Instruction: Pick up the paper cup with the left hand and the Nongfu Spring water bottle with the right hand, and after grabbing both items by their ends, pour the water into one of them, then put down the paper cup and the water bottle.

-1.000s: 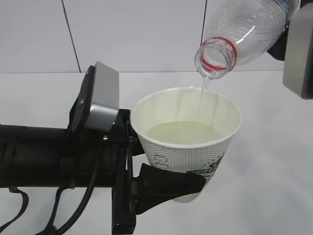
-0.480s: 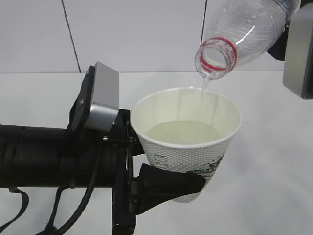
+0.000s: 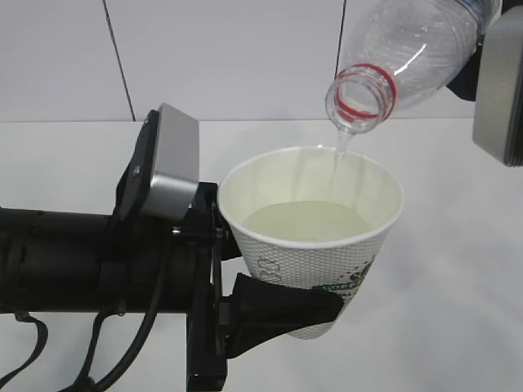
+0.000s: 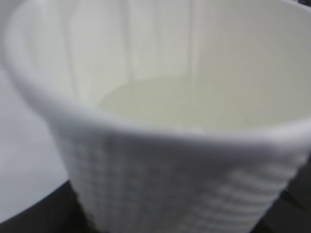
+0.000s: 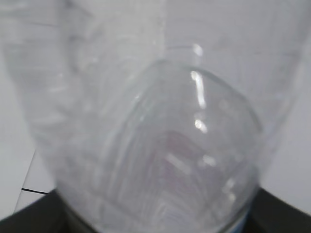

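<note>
- The left hand (image 3: 270, 314) is clenched round the lower part of the paper cup (image 3: 315, 245), holding it upright above the white table (image 3: 458, 286); keep it level.
- The right hand (image 3: 500, 86) grips the Nongfu Spring water bottle (image 3: 409, 53) by its label, tilted neck-down over the cup's far rim; hold that tilt so the stream stays inside.
- The water (image 3: 306, 220) fills roughly the cup's lower half.
- Against the earlier frames, nothing has visibly shifted; only the thin stream (image 3: 339, 159) flickers.

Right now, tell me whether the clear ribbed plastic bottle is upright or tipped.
Tipped. The clear ribbed plastic bottle slants mouth-down above the white paper cup, and a thin stream of water falls from its red-ringed neck into the cup.
</note>
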Motion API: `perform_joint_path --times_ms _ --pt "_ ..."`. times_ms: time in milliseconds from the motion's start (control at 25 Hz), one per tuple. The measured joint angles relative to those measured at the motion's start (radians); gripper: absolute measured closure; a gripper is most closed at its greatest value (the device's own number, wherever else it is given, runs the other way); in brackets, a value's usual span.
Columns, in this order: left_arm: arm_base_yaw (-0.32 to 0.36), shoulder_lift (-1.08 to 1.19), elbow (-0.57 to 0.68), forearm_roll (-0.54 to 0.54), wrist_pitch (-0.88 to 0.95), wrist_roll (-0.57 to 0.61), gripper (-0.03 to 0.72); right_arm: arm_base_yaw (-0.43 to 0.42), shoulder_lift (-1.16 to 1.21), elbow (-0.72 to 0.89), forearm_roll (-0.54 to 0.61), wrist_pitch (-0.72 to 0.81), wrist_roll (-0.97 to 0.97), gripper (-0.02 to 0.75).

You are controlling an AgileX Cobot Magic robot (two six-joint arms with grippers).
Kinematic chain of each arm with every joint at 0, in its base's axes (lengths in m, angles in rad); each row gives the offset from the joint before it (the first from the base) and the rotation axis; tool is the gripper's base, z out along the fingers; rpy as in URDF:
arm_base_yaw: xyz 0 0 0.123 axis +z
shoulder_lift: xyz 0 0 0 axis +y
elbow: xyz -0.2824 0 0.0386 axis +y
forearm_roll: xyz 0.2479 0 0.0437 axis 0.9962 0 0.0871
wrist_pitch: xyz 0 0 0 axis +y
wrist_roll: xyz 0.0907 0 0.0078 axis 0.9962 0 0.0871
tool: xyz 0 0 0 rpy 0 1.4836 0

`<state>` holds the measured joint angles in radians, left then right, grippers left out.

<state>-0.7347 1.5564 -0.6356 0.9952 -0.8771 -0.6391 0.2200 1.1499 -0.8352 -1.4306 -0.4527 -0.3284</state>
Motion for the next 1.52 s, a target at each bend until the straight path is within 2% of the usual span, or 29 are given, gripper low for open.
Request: perform_joint_path --times_ms 1520 --pt "0.0 0.0 0.0 0.004 0.0 0.0 0.221 0.0 0.0 0.0 0.002 0.0 -0.002 0.3"
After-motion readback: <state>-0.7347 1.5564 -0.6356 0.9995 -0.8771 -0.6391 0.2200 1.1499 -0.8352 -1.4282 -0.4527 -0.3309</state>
